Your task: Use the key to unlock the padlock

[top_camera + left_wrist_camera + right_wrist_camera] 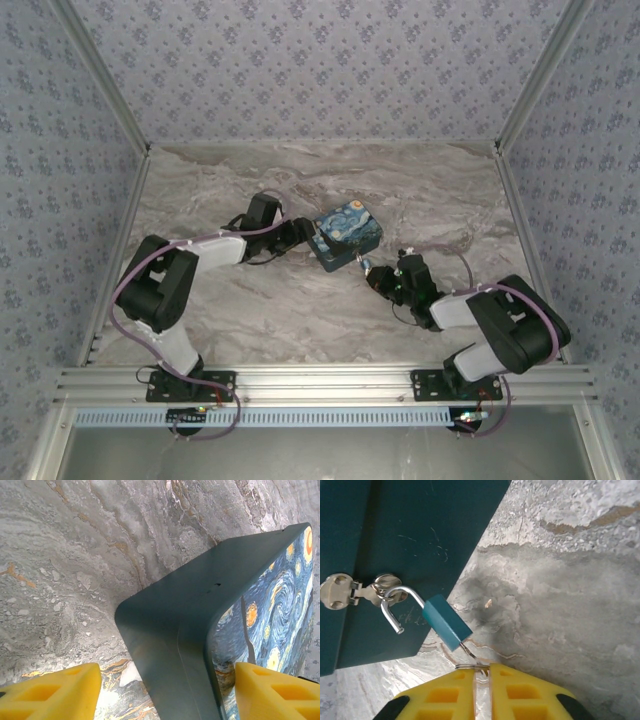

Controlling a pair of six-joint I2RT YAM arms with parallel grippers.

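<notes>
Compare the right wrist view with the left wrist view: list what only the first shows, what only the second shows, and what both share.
Only right wrist: the padlock, its shackle open, hooked through the hasp on the box, with the key in its base reaching into the right gripper.
Only left wrist: the starry-night painted face, and the box corner between the left gripper's wide-apart fingers.
Both: the box's dark teal side, the marble table, yellow fingers.

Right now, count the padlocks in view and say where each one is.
1. The padlock hangs by its shackle from the hasp on the dark side of the box, with the key in its underside. Any others behind the box would be hidden.
</notes>
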